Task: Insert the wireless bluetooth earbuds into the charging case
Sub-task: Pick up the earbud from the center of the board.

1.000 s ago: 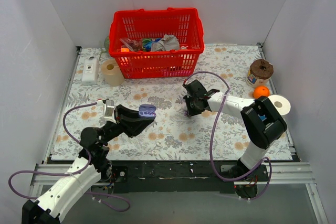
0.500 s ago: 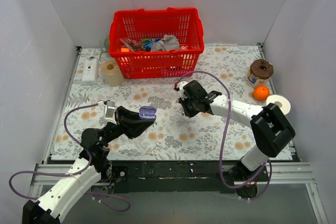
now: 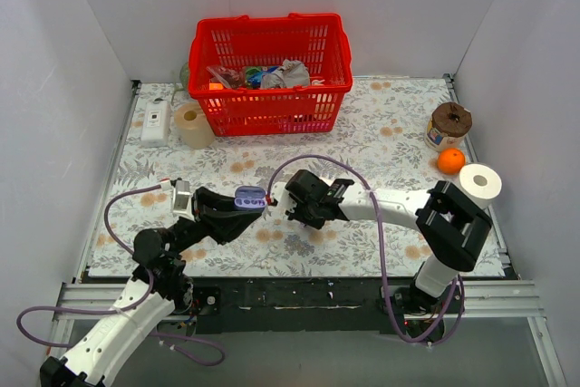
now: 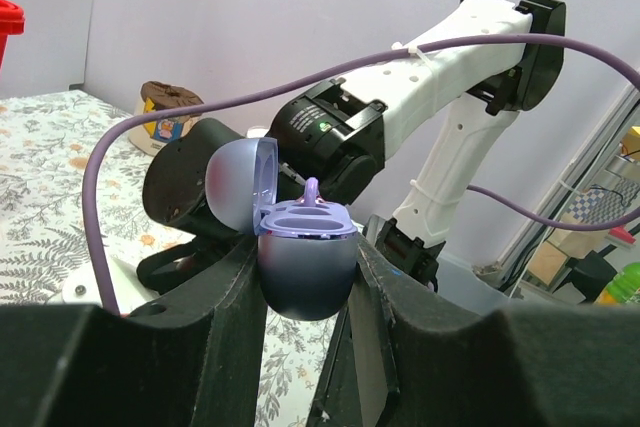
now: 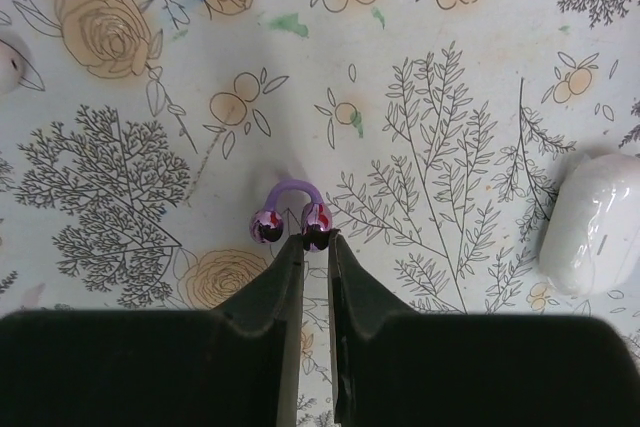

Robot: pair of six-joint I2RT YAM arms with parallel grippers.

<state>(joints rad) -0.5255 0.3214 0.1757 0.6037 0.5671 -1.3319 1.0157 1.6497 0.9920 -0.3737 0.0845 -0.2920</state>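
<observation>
The left end effector (image 4: 305, 259) pinches the charging case (image 4: 308, 265) from both sides, its two dark fingers (image 4: 240, 307) pressed against the rounded lower shell. The case is held upright and clear of the tabletop (image 3: 381, 133). Its lid (image 4: 240, 185) is swung back on the hinge, so the recessed pale-violet top faces up. From above, the case (image 3: 251, 196) sits at the tip of the left end effector (image 3: 249, 206), in the near middle of the flowered tabletop.

The right end effector (image 5: 308, 243) has its fingers drawn almost together on the earbuds (image 5: 270, 219). These appear as two small buds with dark and reddish ends joined by a thin purple arch. The bud on the right is nipped between the fingertips (image 5: 292, 252), and the other hangs free just beside them. I cannot tell whether the buds touch the tabletop below.

In the overhead view the right end effector (image 3: 272, 212) is just beside the case, on its right. In the left wrist view a slim purple piece (image 4: 312, 190) rises right behind the case's open rim.

A white capsule (image 5: 590, 225) lies on the tabletop well to the right of the buds. At the far edge stands a red basket (image 3: 269, 20), and an orange (image 3: 450, 159) rests near the right wall.
</observation>
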